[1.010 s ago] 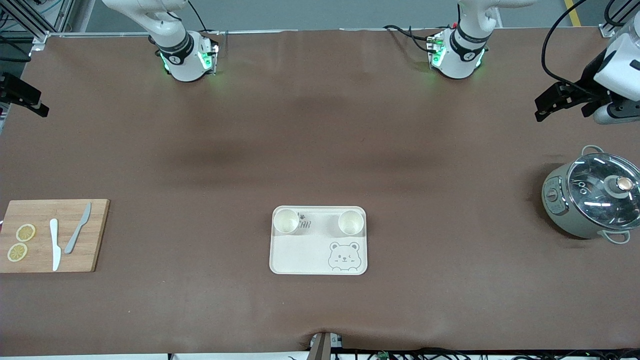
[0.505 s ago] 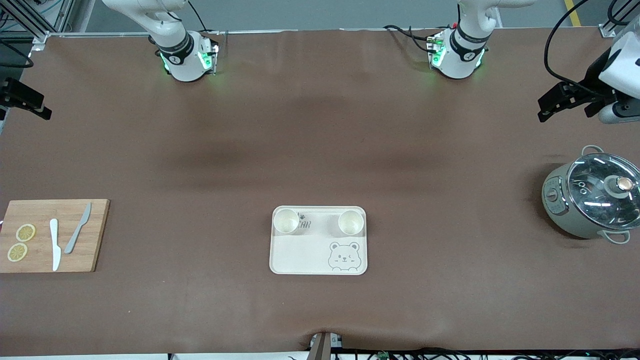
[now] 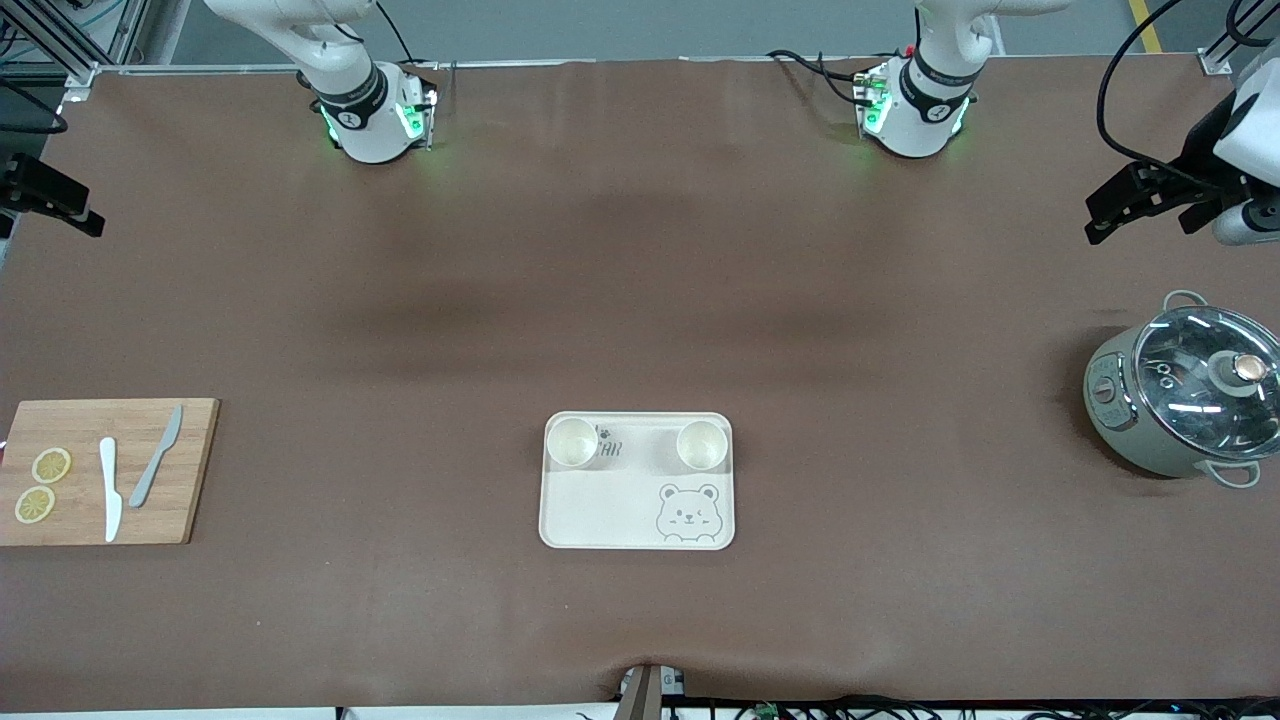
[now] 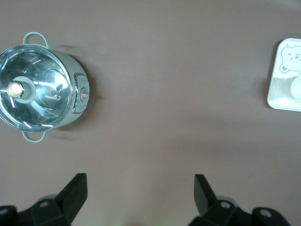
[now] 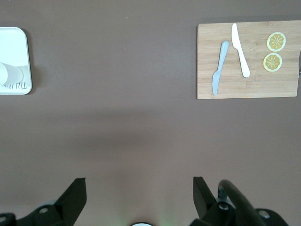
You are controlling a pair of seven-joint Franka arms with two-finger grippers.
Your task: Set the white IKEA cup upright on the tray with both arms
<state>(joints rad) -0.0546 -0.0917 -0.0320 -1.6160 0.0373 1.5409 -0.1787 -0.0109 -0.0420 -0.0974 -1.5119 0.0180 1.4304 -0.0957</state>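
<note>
The cream tray (image 3: 600,510) with the bear drawing lies on the table toward the front camera. Two white cups stand upright on its edge farther from the camera, one (image 3: 572,442) toward the right arm's end and one (image 3: 701,445) toward the left arm's end. My left gripper (image 3: 1097,222) is open and empty, raised over the left arm's end of the table. My right gripper (image 3: 88,222) is open and empty, raised over the right arm's end. The left wrist view shows my left gripper (image 4: 140,193) open over bare table, with the tray (image 4: 275,96) far off. The right wrist view shows my right gripper (image 5: 139,195) open, with the tray (image 5: 16,44) far off.
A grey-green pot with a glass lid (image 3: 1185,400) stands at the left arm's end and shows in the left wrist view (image 4: 42,87). A wooden cutting board (image 3: 195,470) with two knives and lemon slices lies at the right arm's end and shows in the right wrist view (image 5: 207,70).
My left gripper has drifted a little farther toward its end of the table. The right gripper has shifted only slightly. The cups and tray have not moved.
</note>
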